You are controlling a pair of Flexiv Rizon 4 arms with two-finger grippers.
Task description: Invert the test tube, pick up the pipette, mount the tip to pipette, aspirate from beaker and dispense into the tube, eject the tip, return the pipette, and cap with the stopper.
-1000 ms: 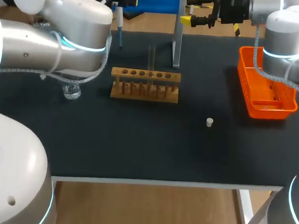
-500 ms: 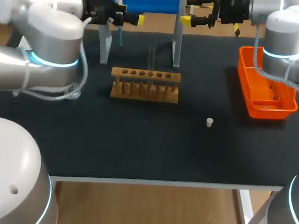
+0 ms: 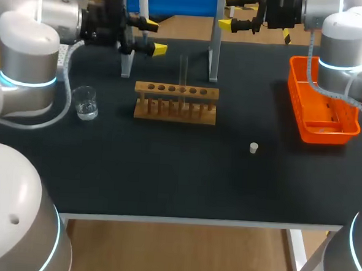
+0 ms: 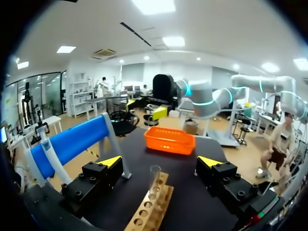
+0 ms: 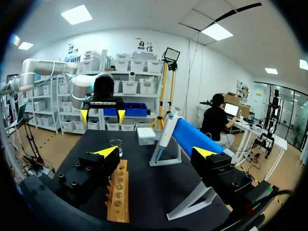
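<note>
A clear glass test tube [image 3: 183, 68], thin and straight, stands upright in a hole near the middle of a wooden rack [image 3: 176, 102]. The rack is a pale-brown block with a row of round holes on dowel legs. In the left wrist view the tube's upper end shows a round rim.

The left gripper [image 3: 151, 36] hangs just beyond the rack's left end. Its black, blocky fingers with yellow wedge tips are spread wide and hold nothing, and the tube lies ahead of it, untouched. The right gripper [image 3: 231, 12] sits at the table's far edge, fingers likewise apart and empty.

A small clear glass beaker [image 3: 85, 102] holding a little liquid stands left of the rack on the matte black table [image 3: 166, 177]. A small white stopper [image 3: 253, 148] lies alone to the rack's right. An orange slotted plastic basket [image 3: 321, 107] sits at the right side. The white-and-blue pipette [image 3: 143, 4] leans on a stand with a smooth blue cylinder [image 3: 180, 0].
</note>
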